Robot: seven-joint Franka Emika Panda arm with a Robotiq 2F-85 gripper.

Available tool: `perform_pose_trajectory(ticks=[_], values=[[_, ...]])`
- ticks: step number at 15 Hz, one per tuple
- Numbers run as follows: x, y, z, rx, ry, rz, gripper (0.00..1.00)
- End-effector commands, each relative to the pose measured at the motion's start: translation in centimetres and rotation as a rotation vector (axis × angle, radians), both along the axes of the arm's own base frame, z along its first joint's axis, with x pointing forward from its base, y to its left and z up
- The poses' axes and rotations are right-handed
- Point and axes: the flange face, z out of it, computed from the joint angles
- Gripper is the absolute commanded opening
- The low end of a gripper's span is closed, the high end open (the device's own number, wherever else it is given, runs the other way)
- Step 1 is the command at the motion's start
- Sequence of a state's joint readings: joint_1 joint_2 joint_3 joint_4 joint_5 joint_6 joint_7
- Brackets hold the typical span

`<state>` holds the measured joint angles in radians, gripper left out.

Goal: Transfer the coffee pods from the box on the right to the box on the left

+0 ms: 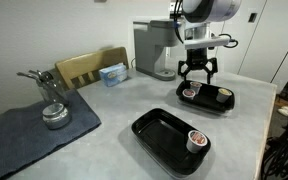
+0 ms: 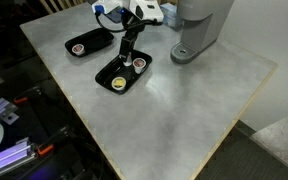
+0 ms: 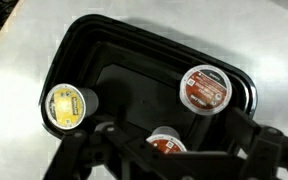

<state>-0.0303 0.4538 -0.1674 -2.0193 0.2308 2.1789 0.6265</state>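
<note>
In an exterior view: a lone pod [image 1: 197, 138] sits in the near tray [image 1: 149, 128], judged delivered, and my pincer [image 1: 199, 79] hangs above the far tray [image 1: 227, 104]. In an exterior view: pincer [image 2: 127, 64] spread wide, holding nothing. Wrist view: three left to move, by my reckoning: yellowish pod [image 3: 69, 106], red pod [image 3: 206, 88], third pod [image 3: 164, 143] between my jaws.
</note>
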Motion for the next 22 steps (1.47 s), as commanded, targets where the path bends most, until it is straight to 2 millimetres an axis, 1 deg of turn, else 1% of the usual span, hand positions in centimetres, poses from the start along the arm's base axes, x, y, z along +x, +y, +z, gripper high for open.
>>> perform_pose_trajectory(ticks=[1, 6, 10, 13, 17, 22], values=[[0.1, -0.6, -0.1, -0.003, -0.035, -0.016, 1.0], [0.3, -2.3, -0.2, -0.013, -0.054, -0.041, 1.0], [0.1, -3.9, -0.9, -0.011, -0.046, -0.067, 1.0], [0.1, -4.6, -1.7, -0.008, -0.04, -0.081, 1.0], [0.3, -4.7, -3.2, 0.008, -0.033, -0.095, 1.0], [0.4, -4.2, -4.3, 0.029, -0.027, -0.105, 1.0]])
